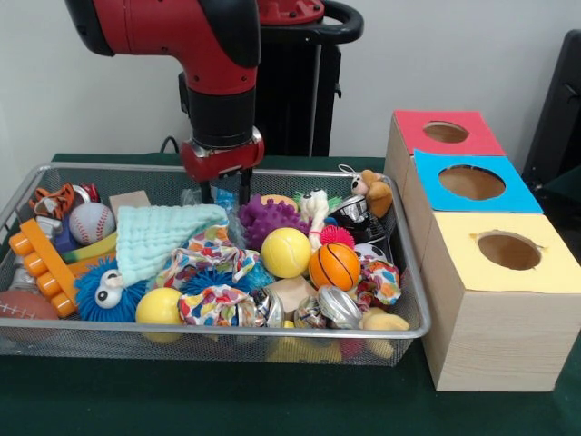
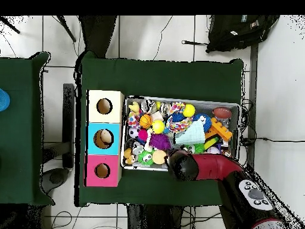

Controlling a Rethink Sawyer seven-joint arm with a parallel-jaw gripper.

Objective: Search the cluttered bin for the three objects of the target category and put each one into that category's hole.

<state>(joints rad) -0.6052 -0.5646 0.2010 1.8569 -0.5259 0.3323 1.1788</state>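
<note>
My gripper (image 1: 226, 190) hangs over the far side of the wire bin (image 1: 272, 331). Its two dark fingers stand apart, open, with a clear and blue plastic item between them. The tips are just above the mint cloth (image 1: 163, 234) and left of the purple spiky ball (image 1: 270, 219). Balls in the bin include a yellow ball (image 1: 286, 252), a small basketball (image 1: 334, 266), a baseball (image 1: 92, 222) and a second yellow ball (image 1: 160, 307). Right of the bin stand the red hole (image 1: 446, 133), blue hole (image 1: 471, 183) and yellow hole (image 1: 508, 250). In the overhead view the arm's wrist (image 2: 181, 164) hides the gripper.
The bin also holds an orange toy block (image 1: 41, 263), a blue googly-eyed fuzzy toy (image 1: 107, 291), patterned cloth rings (image 1: 213, 304), a plush tiger (image 1: 53, 198), a brown football (image 1: 23, 305) and shiny wrapped items (image 1: 338, 306). Something pale shows inside the blue hole (image 2: 105, 139).
</note>
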